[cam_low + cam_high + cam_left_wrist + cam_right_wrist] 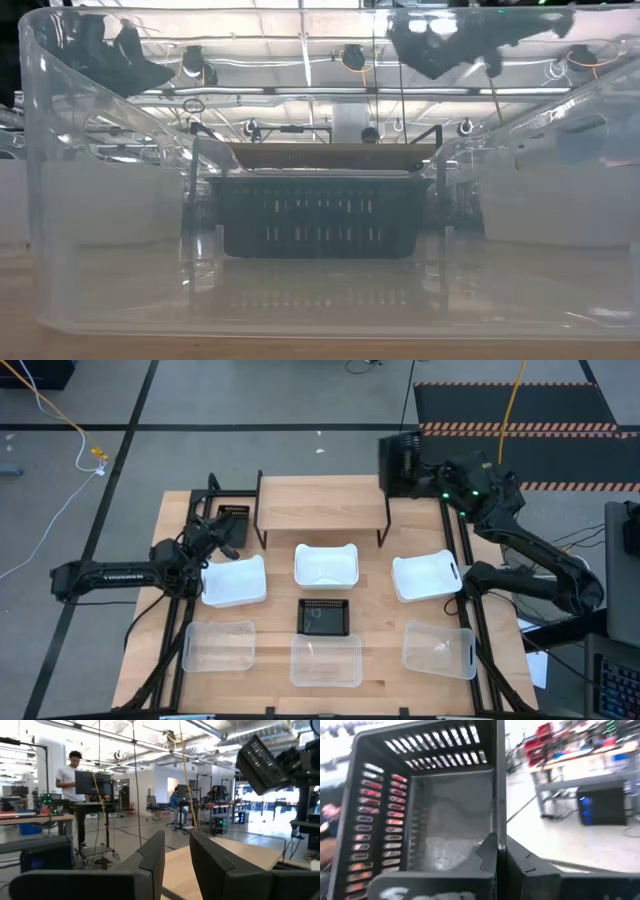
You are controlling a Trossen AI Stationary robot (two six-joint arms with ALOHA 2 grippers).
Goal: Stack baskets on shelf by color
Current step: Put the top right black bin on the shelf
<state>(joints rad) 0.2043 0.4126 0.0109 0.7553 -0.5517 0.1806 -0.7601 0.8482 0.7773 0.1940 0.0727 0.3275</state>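
Your right end effector (pixel 496 851) is clamped shut on the wall of a black slatted basket (pixel 400 463), carried in the air just off the shelf's (pixel 322 505) right end. The basket looks light and stiff, though the thin wall could slip or swing, so keep the pinch deep on the rim. Your left end effector (pixel 176 855) hovers empty, fingers partly apart, near the table's (pixel 370 605) left edge beside a white basket (pixel 235 581). In the high view you can count three white baskets in the middle row, three clear baskets (pixel 325 660) along the front, and three black ones: the held one, one at table centre (pixel 325 617), one left of the shelf (pixel 233 517). The shelf carries nothing yet.
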